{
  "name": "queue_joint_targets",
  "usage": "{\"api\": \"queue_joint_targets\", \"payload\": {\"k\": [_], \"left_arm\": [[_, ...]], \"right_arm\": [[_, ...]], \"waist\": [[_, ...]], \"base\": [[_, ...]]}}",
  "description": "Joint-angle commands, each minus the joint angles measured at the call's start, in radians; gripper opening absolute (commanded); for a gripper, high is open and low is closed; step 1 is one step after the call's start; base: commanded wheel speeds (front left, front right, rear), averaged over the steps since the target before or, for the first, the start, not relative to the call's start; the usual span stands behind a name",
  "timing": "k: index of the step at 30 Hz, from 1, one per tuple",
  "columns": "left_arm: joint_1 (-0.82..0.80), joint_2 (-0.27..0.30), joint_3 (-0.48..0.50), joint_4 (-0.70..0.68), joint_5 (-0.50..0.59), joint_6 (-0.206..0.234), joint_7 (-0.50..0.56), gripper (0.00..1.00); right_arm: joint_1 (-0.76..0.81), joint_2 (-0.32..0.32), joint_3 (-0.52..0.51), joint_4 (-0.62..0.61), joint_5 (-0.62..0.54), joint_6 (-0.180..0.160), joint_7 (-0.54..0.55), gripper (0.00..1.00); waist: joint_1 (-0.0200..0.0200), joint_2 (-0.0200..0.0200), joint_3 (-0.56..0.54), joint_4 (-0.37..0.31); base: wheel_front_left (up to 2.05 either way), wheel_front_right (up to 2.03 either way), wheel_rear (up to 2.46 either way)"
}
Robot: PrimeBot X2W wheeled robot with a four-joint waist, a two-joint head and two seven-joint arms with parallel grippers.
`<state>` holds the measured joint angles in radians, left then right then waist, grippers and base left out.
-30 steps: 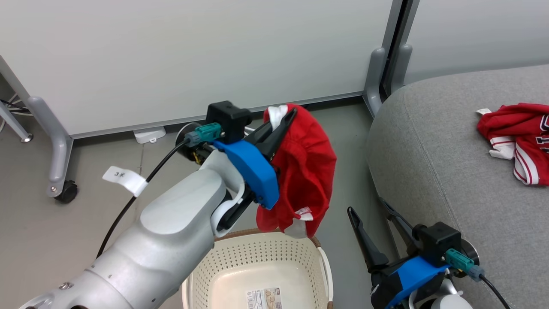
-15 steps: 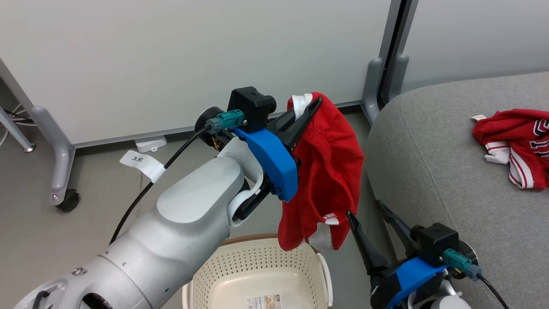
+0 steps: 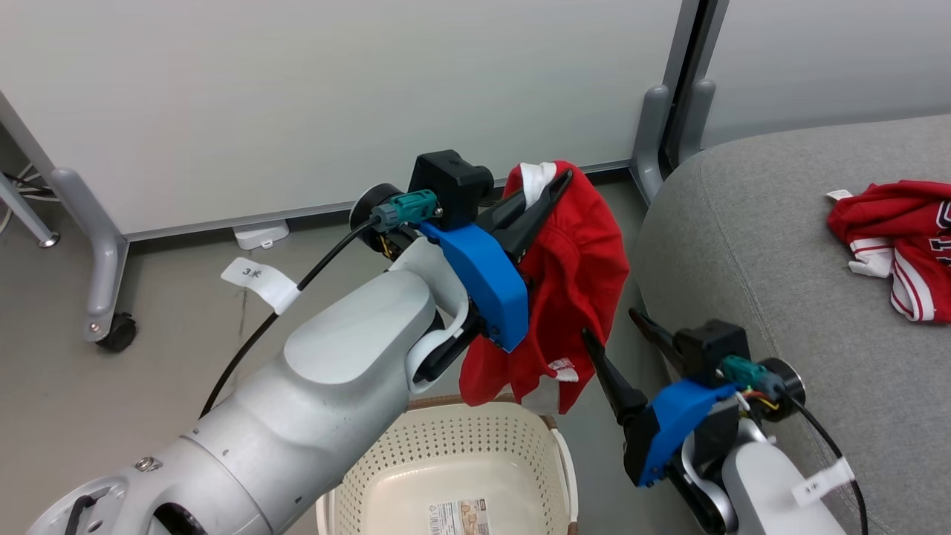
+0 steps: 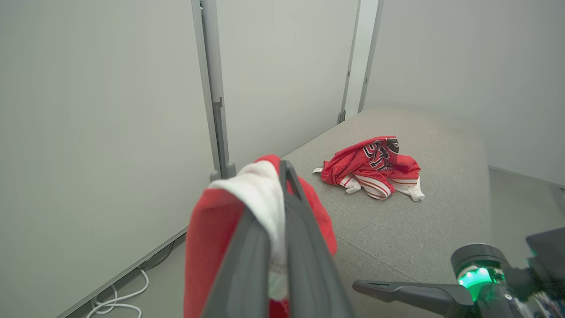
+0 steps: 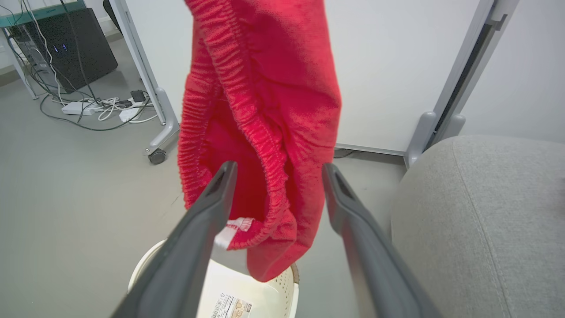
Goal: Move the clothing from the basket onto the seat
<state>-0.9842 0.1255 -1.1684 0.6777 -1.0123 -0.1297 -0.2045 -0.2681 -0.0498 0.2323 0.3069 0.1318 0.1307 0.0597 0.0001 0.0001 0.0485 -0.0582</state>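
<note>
My left gripper (image 3: 562, 180) is shut on the red shorts (image 3: 579, 267), pinching the white-trimmed edge, and they hang above the cream perforated basket (image 3: 461, 438). In the left wrist view the shorts (image 4: 212, 229) drape over my closed left gripper (image 4: 282, 174). My right gripper (image 3: 611, 325) stands open just right of the hanging cloth. In the right wrist view the shorts (image 5: 265, 110) dangle in front of the spread fingers of my right gripper (image 5: 278, 170); whether they touch I cannot tell. The red jersey (image 3: 891, 230) (image 4: 375, 168) lies crumpled on the grey seat (image 3: 743, 245) (image 4: 419, 229). Inside the basket (image 5: 289, 276) just a label sticker shows.
White partition panels on grey feet with casters (image 3: 104, 297) stand behind the basket, and a post foot (image 3: 654, 126) sits by the seat's corner. A black computer case (image 5: 75, 48) and a tangle of floor cables (image 5: 106, 110) lie off to the left. Grey floor surrounds the basket.
My left gripper has carried the shorts up and to the right, toward the seat. In the last half second my right arm swung left, bringing its open fingers up to the hanging cloth.
</note>
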Motion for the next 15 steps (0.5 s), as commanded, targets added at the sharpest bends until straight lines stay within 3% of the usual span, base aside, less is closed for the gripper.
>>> {"api": "queue_joint_targets", "payload": {"k": [1,15], "left_arm": [[-0.017,-0.002,-0.004,0.001,-0.005,-0.001,-0.006,0.00],[-0.046,-0.020,-0.045,-0.011,-0.033,-0.001,-0.011,0.00]], "right_arm": [[-0.037,-0.001,0.004,0.032,-0.006,0.000,0.007,1.00],[-0.312,-0.001,0.097,0.434,0.094,0.000,-0.046,1.00]], "waist": [[-0.0001,-0.0001,0.003,0.002],[-0.0001,-0.0001,0.018,0.015]], "base": [[0.00,0.00,0.00],[0.00,0.00,0.00]]}}
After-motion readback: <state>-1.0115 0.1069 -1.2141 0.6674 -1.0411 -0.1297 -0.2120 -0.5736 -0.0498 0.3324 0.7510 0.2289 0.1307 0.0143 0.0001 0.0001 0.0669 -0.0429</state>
